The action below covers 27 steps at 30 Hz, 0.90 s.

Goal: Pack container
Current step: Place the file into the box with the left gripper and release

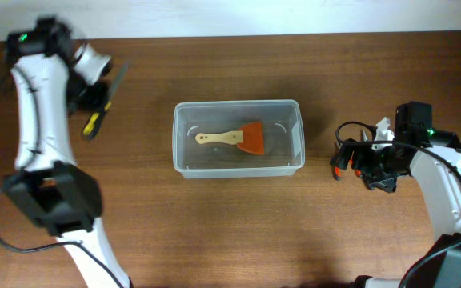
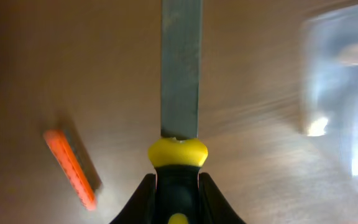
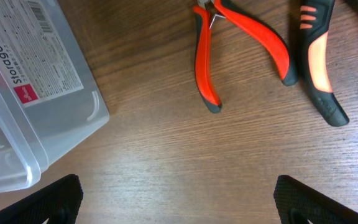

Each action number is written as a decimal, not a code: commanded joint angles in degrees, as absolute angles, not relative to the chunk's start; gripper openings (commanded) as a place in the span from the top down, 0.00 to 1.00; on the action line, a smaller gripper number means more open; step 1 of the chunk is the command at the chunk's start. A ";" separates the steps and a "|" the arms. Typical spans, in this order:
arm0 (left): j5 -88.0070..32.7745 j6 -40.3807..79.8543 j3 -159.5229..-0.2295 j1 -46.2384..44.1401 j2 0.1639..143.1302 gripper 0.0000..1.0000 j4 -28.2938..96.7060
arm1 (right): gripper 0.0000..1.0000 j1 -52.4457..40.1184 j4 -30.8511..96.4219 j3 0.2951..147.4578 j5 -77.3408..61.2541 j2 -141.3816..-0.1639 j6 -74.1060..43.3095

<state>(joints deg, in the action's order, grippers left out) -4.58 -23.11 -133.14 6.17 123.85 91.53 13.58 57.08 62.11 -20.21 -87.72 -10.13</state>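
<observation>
Overhead: the left gripper is clamped on a yellow-handled file. The container sits well off to its right, with a scraper inside.

Left wrist: the blade should go high over the near rim, then lower lengthwise beside the scraper.

Right wrist: the right gripper is spread wide and empty. Pliers lie just ahead, with bare wood between.

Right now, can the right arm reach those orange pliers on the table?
Probably yes. The right gripper is open, and the orange pliers lie on bare wood just ahead of it. Nothing lies between them; the container sits off to one side.
</observation>
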 commanded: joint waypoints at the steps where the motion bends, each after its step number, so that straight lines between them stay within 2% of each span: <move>1: -8.01 -34.00 -140.84 -3.64 122.54 0.98 93.27 | 0.01 13.91 57.23 63.07 -19.66 -88.07 -9.96; 8: -6.81 -56.40 -136.79 -22.20 124.16 0.98 88.84 | 0.01 13.91 57.25 63.07 -19.66 -88.07 -9.96; 10: -4.34 -58.13 -134.19 -25.15 125.71 0.98 86.00 | 0.01 13.91 57.25 63.07 -19.66 -88.07 -9.96; 15: 0.99 -58.22 -127.98 -28.86 130.63 0.98 80.38 | 0.01 13.91 57.49 63.07 -19.66 -88.07 -9.96; 24: 1.43 -58.17 -126.82 -28.58 136.97 0.97 77.19 | 0.01 13.91 57.71 63.07 -19.66 -88.07 -9.96; 25: 1.50 -58.15 -126.82 -28.58 137.03 0.94 76.60 | 0.01 13.91 57.74 63.07 -19.66 -88.07 -9.96; 26: 2.11 -57.76 -126.93 -28.60 137.01 0.86 76.29 | 0.01 13.91 57.74 63.07 -19.66 -88.07 -9.96; 27: 4.03 -56.10 -127.35 -28.62 136.68 0.62 76.20 | 0.01 13.91 57.74 63.07 -19.66 -88.07 -9.96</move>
